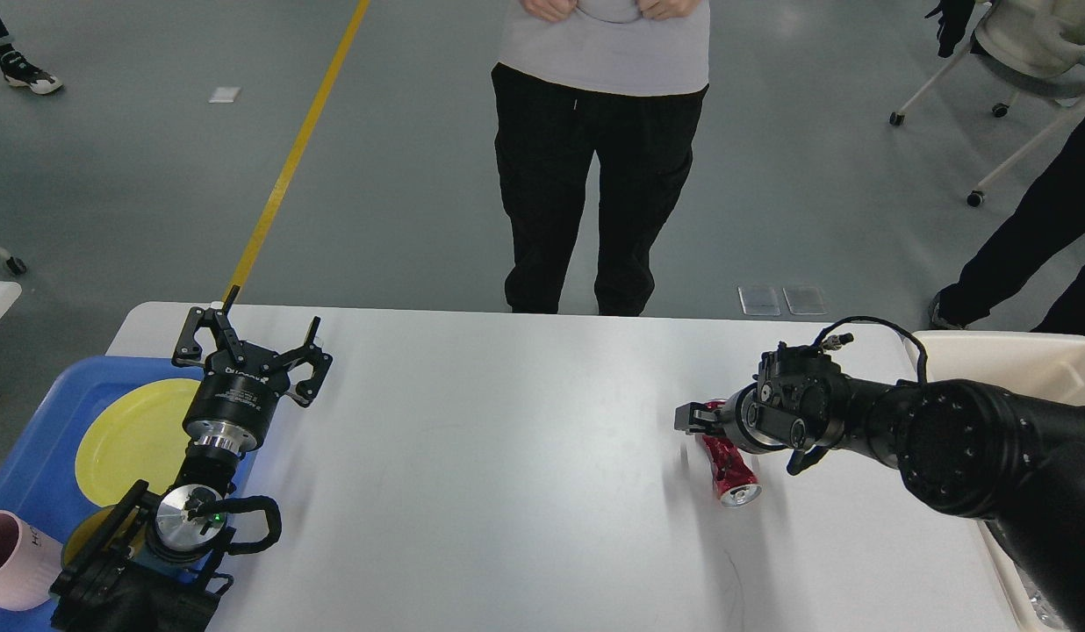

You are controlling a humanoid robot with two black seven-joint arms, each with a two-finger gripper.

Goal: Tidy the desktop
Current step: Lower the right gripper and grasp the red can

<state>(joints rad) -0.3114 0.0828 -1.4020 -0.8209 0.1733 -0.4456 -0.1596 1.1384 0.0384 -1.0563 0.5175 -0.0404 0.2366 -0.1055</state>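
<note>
The desktop is a large white tabletop filling the lower part of the head view. A crushed red can lies on its right side, silver end toward me. My right gripper is low at the can's far end, and its dark fingers straddle or touch that end. The wrist hides the contact, so I cannot tell whether they are closed on it. My left gripper stands open and empty at the table's left, beside the blue tray.
The blue tray holds a yellow plate, and a pink mug sits at its near end. A cream bin stands off the table's right edge behind my right arm. A person stands at the far edge.
</note>
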